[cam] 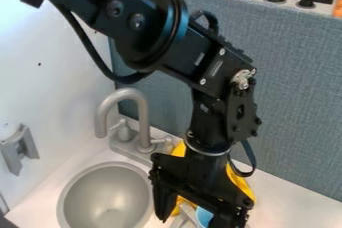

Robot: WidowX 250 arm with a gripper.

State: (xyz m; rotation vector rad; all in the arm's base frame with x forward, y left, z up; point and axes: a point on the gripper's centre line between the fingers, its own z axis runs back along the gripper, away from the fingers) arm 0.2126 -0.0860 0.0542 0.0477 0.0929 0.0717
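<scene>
Okay, your gripper (200, 220) is low over the counter (294, 204), right of the sink (107, 192), near the bottom edge of the view. Fingers are spread wide, a broad gap between them. You have nothing visibly clamped; contact with the items below, can't tell.

Nearest to you: a light-blue item (204, 216), seen in the gap, closer to the right-hand finger as you view it. Just beside it on the left, a pale grey piece (188, 214) stands at a slant. Both are partly hidden, so exact shape is unclear. A yellow item (242, 184) sits behind the gripper, showing on both sides of it; can't tell if it touches the other two.

Your arm comes in from the upper left, bends, and drops down in front of the grey-blue panel (294, 87). Round metal basin is at your lower left, with the curved faucet (143, 114) behind it near the corner. Grey bracket (20, 149) is on the white wall (50, 77), far left. Beyond the panel, top right, you've got a stove (320, 6) with black grates and knobs.
</scene>
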